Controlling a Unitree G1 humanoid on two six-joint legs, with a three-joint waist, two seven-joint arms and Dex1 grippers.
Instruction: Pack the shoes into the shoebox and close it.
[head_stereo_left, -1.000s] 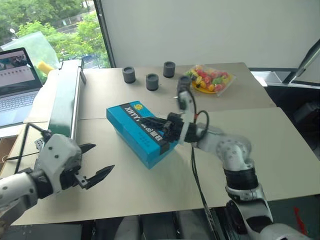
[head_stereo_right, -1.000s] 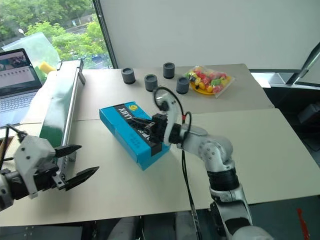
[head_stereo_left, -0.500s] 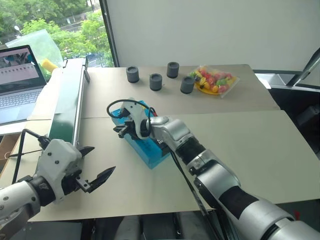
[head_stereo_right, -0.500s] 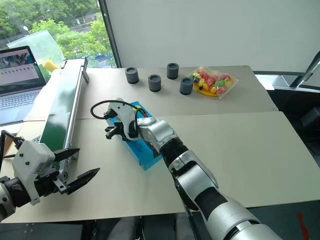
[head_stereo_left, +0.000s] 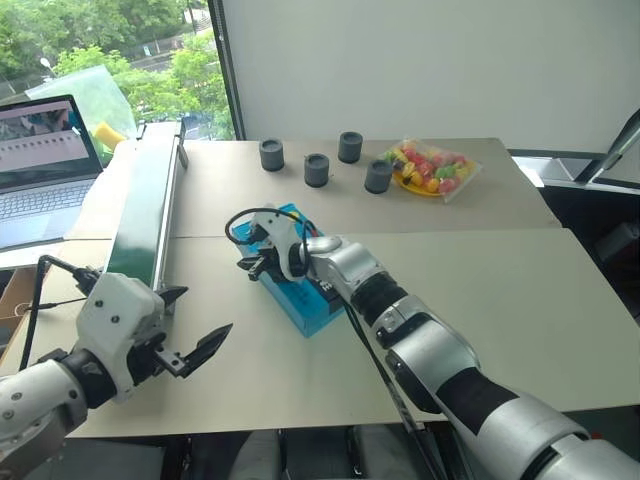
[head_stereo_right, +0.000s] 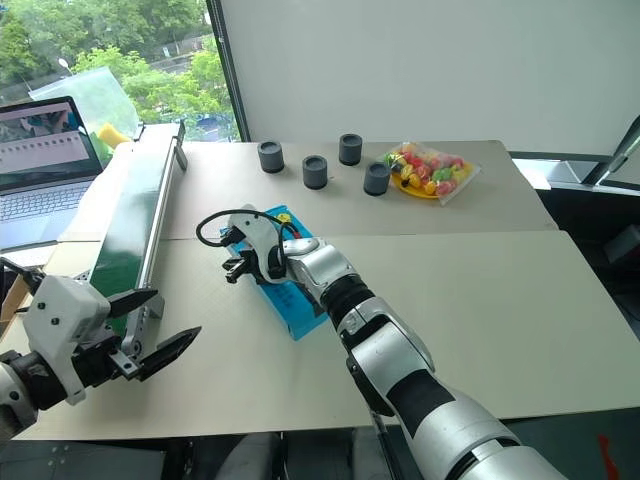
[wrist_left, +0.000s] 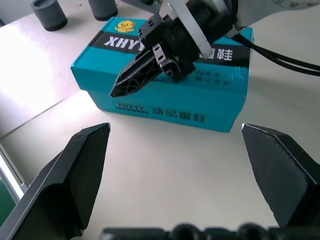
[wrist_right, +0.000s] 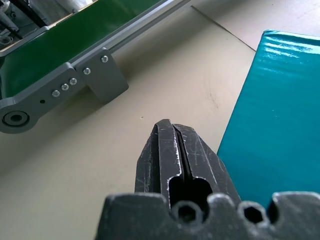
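The turquoise shoebox (head_stereo_left: 305, 292) lies with its lid down, slanted on the tan table. My right arm reaches across the lid. My right gripper (head_stereo_left: 248, 264) is shut and empty, and its tips poke past the box's left long edge toward the conveyor. From the left wrist, the same black tips (wrist_left: 118, 91) hang just over the box's side (wrist_left: 165, 107). In the right wrist view the shut fingers (wrist_right: 167, 131) sit beside the lid (wrist_right: 280, 125). My left gripper (head_stereo_left: 194, 322) hovers open at the near left, facing the box. The shoes are out of view.
A long green-and-silver conveyor (head_stereo_left: 143, 215) runs along the table's left side, with a laptop (head_stereo_left: 40, 165) beyond it. Several dark grey cylinders (head_stereo_left: 317, 169) and a bag of colourful items (head_stereo_left: 430, 170) stand at the back. Bare table lies to the box's right.
My right arm has swung left across the box, bringing its shut gripper down from above the middle of the lid to the box's left edge. The left gripper has stayed open in place. The camera has shifted slightly.
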